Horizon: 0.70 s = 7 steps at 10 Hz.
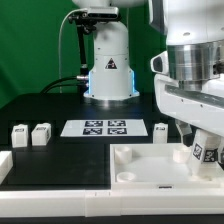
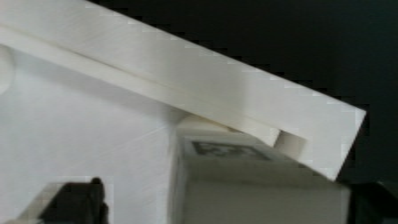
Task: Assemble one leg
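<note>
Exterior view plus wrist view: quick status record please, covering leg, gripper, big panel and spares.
leg: standing at the panel's corner on the exterior view's right, tag visible
gripper: down over the leg; open
panel: lying flat on the table
spare legs: two on the exterior view's left, one beside the marker board

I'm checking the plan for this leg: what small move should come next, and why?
Probably close the jaws on the leg and twist it into the corner of the tabletop: the jaws are open around it, it stands upright right at that corner, and whether it is seated cannot be told.
</note>
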Tool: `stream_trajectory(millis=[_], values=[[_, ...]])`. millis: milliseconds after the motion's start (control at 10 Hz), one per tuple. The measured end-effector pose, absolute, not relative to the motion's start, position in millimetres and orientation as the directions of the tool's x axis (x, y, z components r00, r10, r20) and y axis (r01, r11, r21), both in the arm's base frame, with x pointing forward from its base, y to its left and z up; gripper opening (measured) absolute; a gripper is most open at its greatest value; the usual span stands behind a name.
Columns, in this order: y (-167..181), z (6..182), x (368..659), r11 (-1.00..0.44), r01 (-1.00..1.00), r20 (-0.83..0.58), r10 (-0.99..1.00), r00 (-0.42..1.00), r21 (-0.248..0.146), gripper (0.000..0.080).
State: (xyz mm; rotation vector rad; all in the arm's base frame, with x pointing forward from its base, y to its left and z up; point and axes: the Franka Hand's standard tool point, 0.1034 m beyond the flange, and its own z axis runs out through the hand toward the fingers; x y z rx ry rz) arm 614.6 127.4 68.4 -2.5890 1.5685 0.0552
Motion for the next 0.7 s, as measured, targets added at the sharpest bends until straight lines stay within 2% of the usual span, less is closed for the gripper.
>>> stream_trajectory(millis=[400, 500, 700], values=[[131.9, 68.6, 613.6, -0.837, -0.540, -0.027, -0.540, 0.841, -0.089, 0.0649], [131.8, 67.9, 612.8, -0.875, -0.477, -0.021, -0.477, 0.879, -0.090, 0.0649], [126.7, 64.7, 610.1, -0.972, -0.219, 0.001, -0.220, 0.975, -0.088, 0.0649]])
